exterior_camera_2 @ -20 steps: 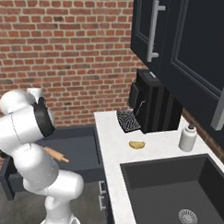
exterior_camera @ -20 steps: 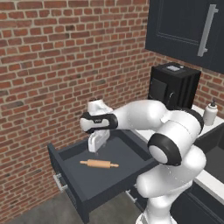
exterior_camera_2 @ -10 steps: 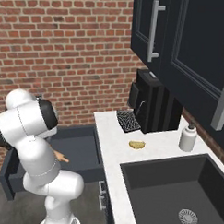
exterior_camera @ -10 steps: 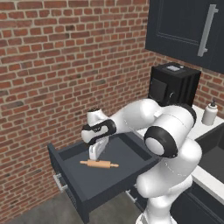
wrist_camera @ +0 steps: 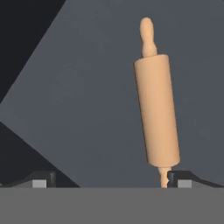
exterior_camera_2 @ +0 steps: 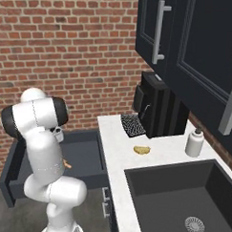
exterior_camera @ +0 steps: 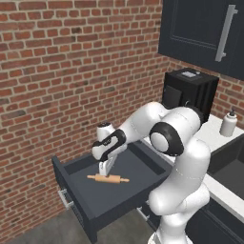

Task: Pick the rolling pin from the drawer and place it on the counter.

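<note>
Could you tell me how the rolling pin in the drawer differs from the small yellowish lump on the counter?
The rolling pin is a long, slim tan cylinder with knobbed handles; the yellowish lump is short, flat and irregular. The pin lies on the floor of the open drawer; the lump rests on the white counter near the black appliance. The open gripper hangs right above the pin, while nothing is near the lump. Both lie flat and unheld.

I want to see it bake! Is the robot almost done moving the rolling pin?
Not yet. The drawer is already open. The open gripper hangs just above the rolling pin, which lies on the drawer floor. Grabbing it, lifting it and setting it on the counter are left.
</note>
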